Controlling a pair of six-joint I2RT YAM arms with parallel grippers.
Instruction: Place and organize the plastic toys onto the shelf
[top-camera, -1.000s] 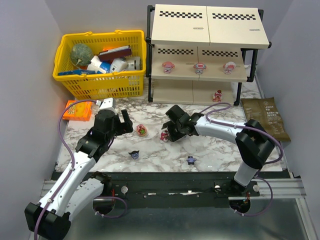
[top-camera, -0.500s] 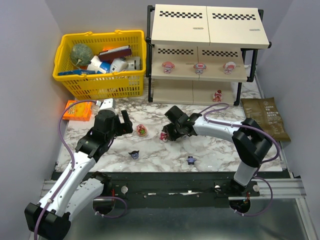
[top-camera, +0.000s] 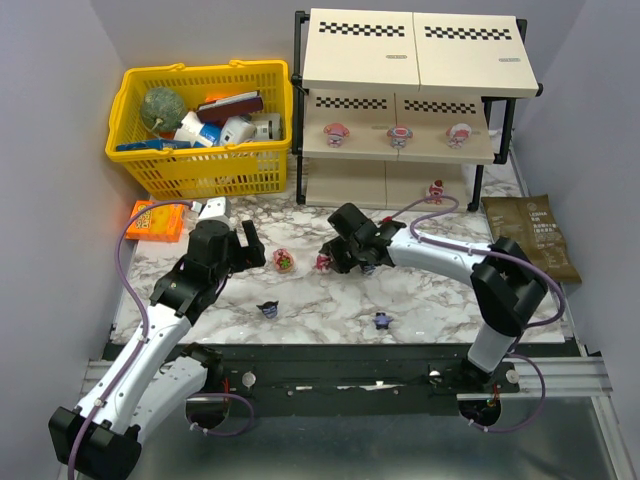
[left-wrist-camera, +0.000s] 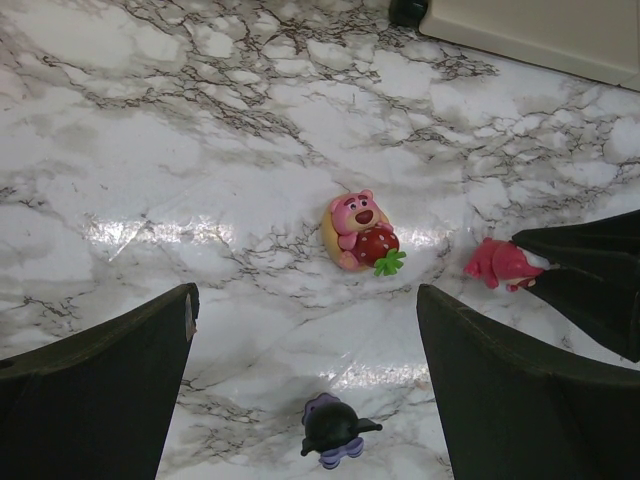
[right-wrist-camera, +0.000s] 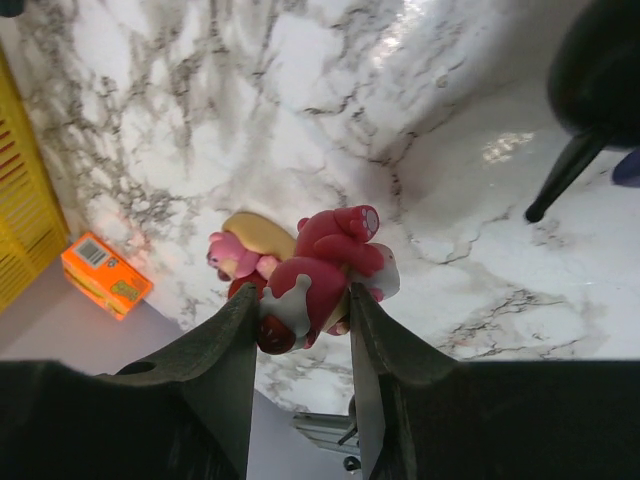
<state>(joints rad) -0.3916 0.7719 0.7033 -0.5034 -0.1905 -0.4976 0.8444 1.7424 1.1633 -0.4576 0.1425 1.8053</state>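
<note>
Angling left arm (top-camera: 165, 310) forward and inward, elbow bent, holding left gripper (top-camera: 252, 247) splayed wide, aiming downward. Stretching right arm (top-camera: 440, 258) leftward toward centre, forearm low, pinching red-pink toy (right-wrist-camera: 315, 265) between fingers of right gripper (top-camera: 328, 260).

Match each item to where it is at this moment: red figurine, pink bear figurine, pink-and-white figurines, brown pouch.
1. red figurine
2. pink bear figurine
3. pink-and-white figurines
4. brown pouch

A. on the middle board of the shelf
B. on the table, right of the shelf
C. clamped in the right gripper
D. on the table, in front of the open left gripper

Pairs: 1-C, 2-D, 3-A, 4-B
</note>
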